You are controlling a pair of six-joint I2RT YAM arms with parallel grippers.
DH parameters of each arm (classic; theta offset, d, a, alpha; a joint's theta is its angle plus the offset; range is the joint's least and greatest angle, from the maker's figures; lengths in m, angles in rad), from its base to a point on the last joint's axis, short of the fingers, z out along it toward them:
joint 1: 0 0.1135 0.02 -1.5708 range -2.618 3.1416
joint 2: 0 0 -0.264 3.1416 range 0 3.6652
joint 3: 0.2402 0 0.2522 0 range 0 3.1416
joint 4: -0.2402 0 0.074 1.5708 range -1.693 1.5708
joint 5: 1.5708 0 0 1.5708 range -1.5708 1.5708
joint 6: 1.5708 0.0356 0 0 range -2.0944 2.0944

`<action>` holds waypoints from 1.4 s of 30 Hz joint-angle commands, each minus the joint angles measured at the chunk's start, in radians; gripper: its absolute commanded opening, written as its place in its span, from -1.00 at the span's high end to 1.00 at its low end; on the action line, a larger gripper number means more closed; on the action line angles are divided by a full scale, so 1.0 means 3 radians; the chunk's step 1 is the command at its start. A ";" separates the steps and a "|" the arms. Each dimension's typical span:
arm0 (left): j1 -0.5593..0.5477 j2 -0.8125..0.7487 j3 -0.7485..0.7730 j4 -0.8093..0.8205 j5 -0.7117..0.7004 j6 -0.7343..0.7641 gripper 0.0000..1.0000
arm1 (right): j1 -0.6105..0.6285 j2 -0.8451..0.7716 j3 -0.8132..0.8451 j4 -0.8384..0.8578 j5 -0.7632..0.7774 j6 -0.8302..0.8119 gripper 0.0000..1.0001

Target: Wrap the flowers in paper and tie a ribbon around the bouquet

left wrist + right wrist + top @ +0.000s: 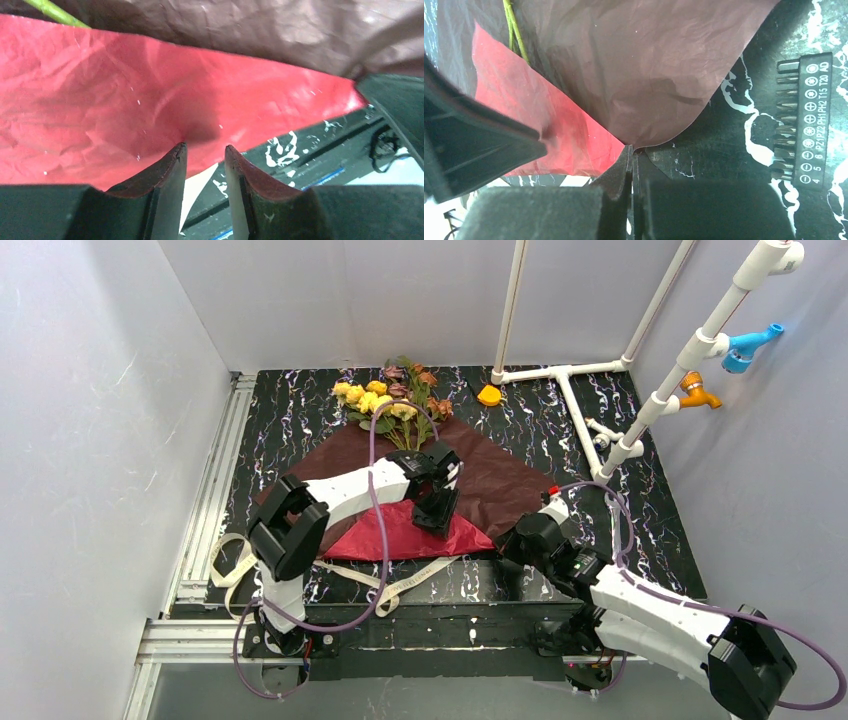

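Note:
The flowers [390,400] lie at the back of the table, their green stems [514,30] running onto the maroon paper [500,480]. The paper's near part is folded over, bright red side [125,110] up. My left gripper [437,518] hangs over that red flap, its jaws [205,146] a little apart with nothing between them. At the flap's right end, where the fold meets the sheet's edge, my right gripper [503,540] is shut [631,149] on the paper's corner. The beige ribbon [385,582] lies loose in front of the paper, and a strip of ribbon [197,187] shows below the left jaws.
A white pipe frame [570,390] with blue and orange fittings stands at the back right. An orange cap [489,395] sits beside the blooms. A black screwdriver-bit holder [806,120] lies right of the paper. Aluminium rails [205,500] border the left edge.

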 commanded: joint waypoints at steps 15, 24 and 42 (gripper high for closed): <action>0.0024 0.0342 0.0635 -0.0460 -0.0310 -0.0033 0.43 | 0.0009 0.0372 0.0903 -0.0487 -0.0100 -0.0693 0.97; 0.0138 0.0639 0.1189 -0.0780 -0.0586 -0.0175 0.49 | 0.0020 0.0389 0.0981 -0.0563 -0.0093 -0.0723 0.97; 0.0199 0.1191 0.1665 -0.0753 -0.0481 -0.0450 0.53 | 0.0040 0.0523 0.1291 -0.0404 -0.0346 -0.1173 0.97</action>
